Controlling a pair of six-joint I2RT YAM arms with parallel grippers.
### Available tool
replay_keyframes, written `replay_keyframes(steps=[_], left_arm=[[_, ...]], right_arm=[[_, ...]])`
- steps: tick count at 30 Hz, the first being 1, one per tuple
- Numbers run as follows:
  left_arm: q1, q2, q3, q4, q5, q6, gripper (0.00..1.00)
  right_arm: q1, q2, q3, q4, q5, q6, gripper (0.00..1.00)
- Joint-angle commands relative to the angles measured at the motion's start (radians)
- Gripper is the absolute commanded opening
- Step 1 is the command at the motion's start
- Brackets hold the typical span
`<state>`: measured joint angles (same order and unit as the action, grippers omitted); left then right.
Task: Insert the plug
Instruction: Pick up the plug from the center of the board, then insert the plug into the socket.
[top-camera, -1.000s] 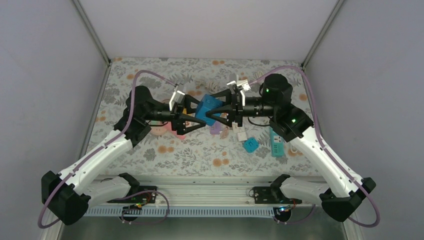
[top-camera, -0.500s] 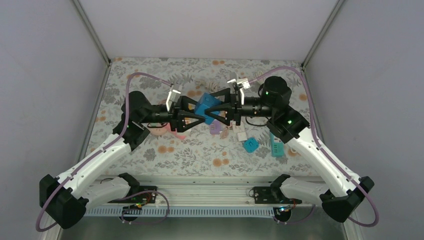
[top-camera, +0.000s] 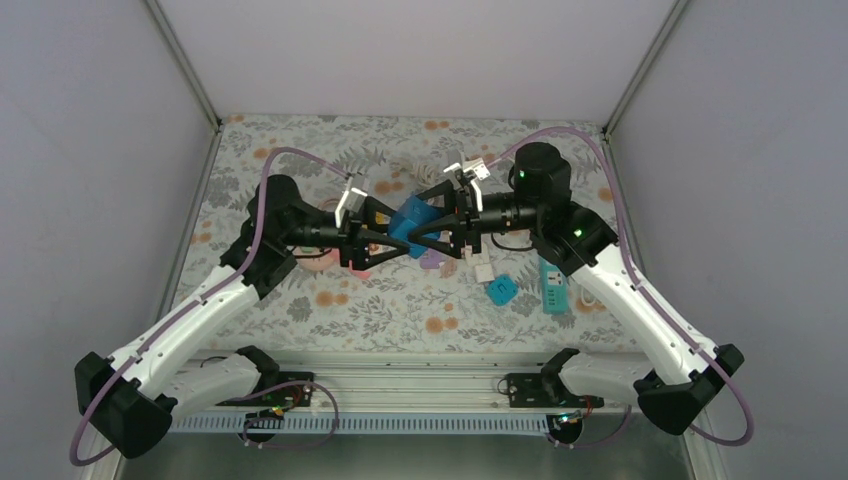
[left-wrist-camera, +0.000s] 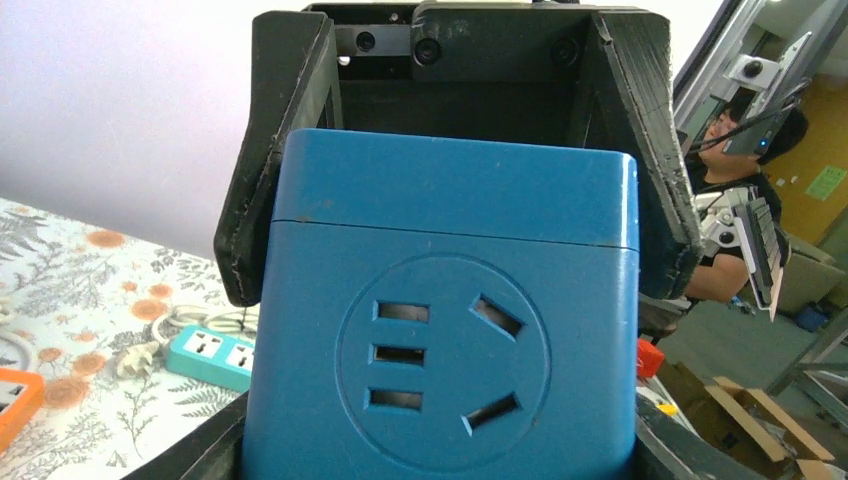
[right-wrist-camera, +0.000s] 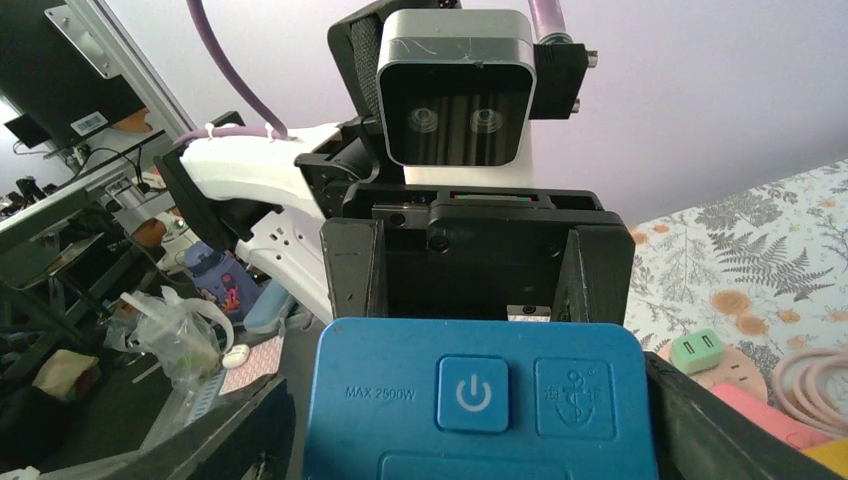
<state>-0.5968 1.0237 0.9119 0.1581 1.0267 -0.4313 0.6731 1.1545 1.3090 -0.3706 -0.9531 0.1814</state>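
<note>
A blue socket cube (top-camera: 412, 219) hangs above the middle of the floral mat between both grippers. My left gripper (top-camera: 398, 232) is shut on it; in the left wrist view its socket face (left-wrist-camera: 440, 355) fills the space between my fingers. My right gripper (top-camera: 426, 222) faces it from the other side and stands open, its jaws loosely straddling the cube's power-button face (right-wrist-camera: 480, 400) with a thin gap on the left. What looks like a small white plug (top-camera: 483, 271) lies on the mat below the right gripper.
On the mat lie a teal power strip (top-camera: 553, 285), a small blue block (top-camera: 501, 290), a purple piece (top-camera: 432, 258) and a pink cable (top-camera: 318, 260). A green adaptor (right-wrist-camera: 698, 350) sits beside the cable. Enclosure walls stand at the left, right and back.
My left gripper closed onto the blue cube. My right gripper's jaws have just spread wider around it. Both arms shifted slightly with the cube.
</note>
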Motion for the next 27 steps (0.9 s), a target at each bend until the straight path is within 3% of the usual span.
replay_keyframes(steps=[1, 4, 7, 9, 12, 15, 16, 21, 27], left_arm=[[0.003, -0.011, 0.055, -0.068, 0.028, 0.072, 0.52], [0.002, -0.011, 0.061, -0.082, 0.032, 0.075, 0.53], [0.003, -0.012, 0.067, -0.097, 0.032, 0.080, 0.55], [0.002, -0.013, 0.070, -0.106, 0.027, 0.081, 0.57], [0.003, -0.013, 0.084, -0.155, -0.034, 0.096, 0.74], [0.005, -0.017, 0.115, -0.289, -0.226, 0.146, 0.97], [0.004, -0.021, 0.125, -0.355, -0.327, 0.168, 1.00], [0.005, -0.055, 0.094, -0.548, -0.758, 0.176, 1.00], [0.005, -0.153, 0.022, -0.573, -0.908, 0.131, 1.00]], right_arm=[[0.005, 0.008, 0.034, -0.039, -0.023, -0.040, 0.68], [0.005, 0.013, 0.035, -0.043, -0.012, -0.043, 0.60], [0.005, 0.027, 0.038, -0.052, -0.009, -0.043, 0.41], [0.005, 0.033, 0.037, -0.050, 0.016, -0.032, 0.33], [0.003, 0.036, 0.035, -0.036, 0.096, 0.001, 0.31], [-0.016, 0.038, 0.029, -0.030, 0.263, 0.042, 0.32], [-0.028, 0.040, 0.026, -0.030, 0.319, 0.056, 0.32], [-0.131, 0.058, -0.028, -0.042, 0.615, 0.148, 0.34], [-0.324, 0.147, -0.072, -0.092, 0.745, 0.214, 0.30]])
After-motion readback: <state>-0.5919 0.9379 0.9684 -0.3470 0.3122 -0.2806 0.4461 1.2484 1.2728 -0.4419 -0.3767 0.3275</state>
